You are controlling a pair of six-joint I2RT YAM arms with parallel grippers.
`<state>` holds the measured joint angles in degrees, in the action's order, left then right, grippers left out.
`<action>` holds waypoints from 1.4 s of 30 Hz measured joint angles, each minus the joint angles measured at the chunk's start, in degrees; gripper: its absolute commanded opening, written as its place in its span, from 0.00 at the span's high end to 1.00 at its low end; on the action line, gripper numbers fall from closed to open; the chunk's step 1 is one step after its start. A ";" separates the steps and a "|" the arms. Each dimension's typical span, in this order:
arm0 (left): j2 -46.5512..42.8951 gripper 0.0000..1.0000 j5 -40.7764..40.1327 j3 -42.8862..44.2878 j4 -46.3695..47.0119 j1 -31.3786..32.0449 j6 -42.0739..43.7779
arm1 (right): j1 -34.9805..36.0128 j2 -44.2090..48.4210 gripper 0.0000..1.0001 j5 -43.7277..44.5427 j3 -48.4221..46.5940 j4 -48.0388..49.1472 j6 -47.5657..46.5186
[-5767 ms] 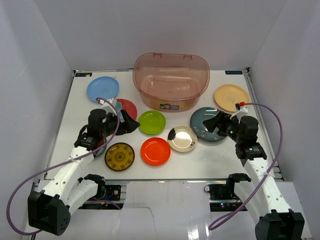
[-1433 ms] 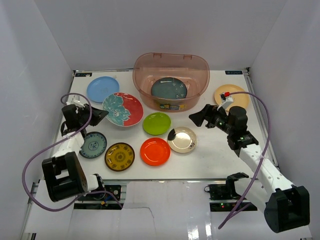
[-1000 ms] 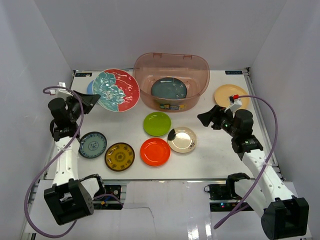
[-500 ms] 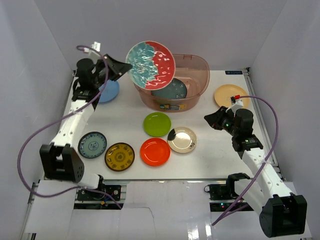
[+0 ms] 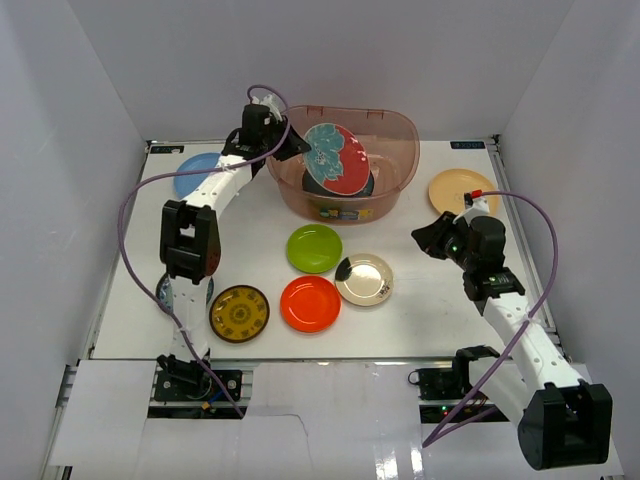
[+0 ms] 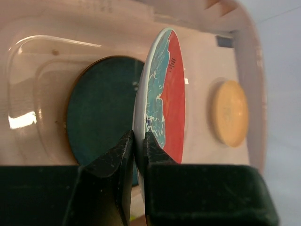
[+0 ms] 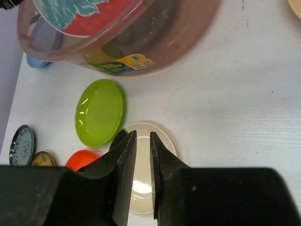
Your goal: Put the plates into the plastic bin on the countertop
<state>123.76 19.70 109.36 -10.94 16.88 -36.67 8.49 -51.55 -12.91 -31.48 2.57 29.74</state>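
My left gripper (image 5: 298,148) (image 6: 138,136) is shut on the rim of the red-and-teal patterned plate (image 5: 338,158) (image 6: 169,94). It holds the plate tilted on edge inside the pinkish plastic bin (image 5: 395,125), just above the dark grey plate (image 5: 357,186) (image 6: 99,108) on the bin's floor. My right gripper (image 5: 426,240) (image 7: 143,134) hovers over the countertop (image 5: 430,300), right of the cream plate (image 5: 365,279) (image 7: 141,188). Its jaws are almost closed, with only a narrow slit and nothing between them.
On the counter lie green (image 5: 313,247), orange (image 5: 311,303), brown-gold (image 5: 239,312), tan (image 5: 463,191) and light blue (image 5: 195,172) plates. A teal patterned plate (image 7: 21,143) is mostly hidden behind the left arm from above. White walls enclose the counter.
The left arm has swung the red-and-teal plate from high above the bin's left rim down into the bin. The right arm has barely moved.
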 measured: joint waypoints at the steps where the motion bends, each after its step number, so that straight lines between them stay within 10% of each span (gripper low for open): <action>1: 1.66 1.00 -0.63 1.03 -0.83 0.17 0.52 | -0.13 -0.11 0.74 0.48 0.00 0.00 -0.02; 8: 7.96 0.98 -2.67 4.00 -4.09 0.94 2.97 | -4.02 -5.05 0.55 4.22 -1.20 0.24 0.20; 10: 8.09 0.84 -2.62 4.07 -4.00 1.01 3.30 | -6.40 -7.93 0.49 5.70 -1.64 0.66 0.48; 13: 8.07 0.37 -2.25 4.09 -2.78 1.27 3.96 | -11.10 -13.27 0.26 7.87 -2.01 2.10 1.22; 18: 7.87 0.05 -2.36 4.04 -2.47 1.73 4.98 | -17.86 -21.92 0.15 13.27 -3.32 3.63 2.84; 28: 4.02 0.02 -4.44 4.17 -6.25 2.12 12.59 | -23.76 -40.44 0.14 19.23 -14.25 8.66 6.56; 37: 1.77 0.02 -3.23 7.30 -12.61 2.21 23.65 | -23.76 -52.39 0.35 19.61 -22.77 10.75 8.70; 40: 1.49 0.02 -2.56 7.82 -14.25 2.27 24.96 | -23.74 -53.92 0.83 19.39 -23.80 10.93 9.16; 42: 1.40 0.02 -2.78 7.65 -14.95 2.27 25.05 | -23.80 -54.27 0.92 19.02 -23.93 10.75 9.81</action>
<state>125.16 16.93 117.01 -25.89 19.16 -11.62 -15.31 -105.82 6.11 -55.42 13.32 39.55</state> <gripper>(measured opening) 0.977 0.172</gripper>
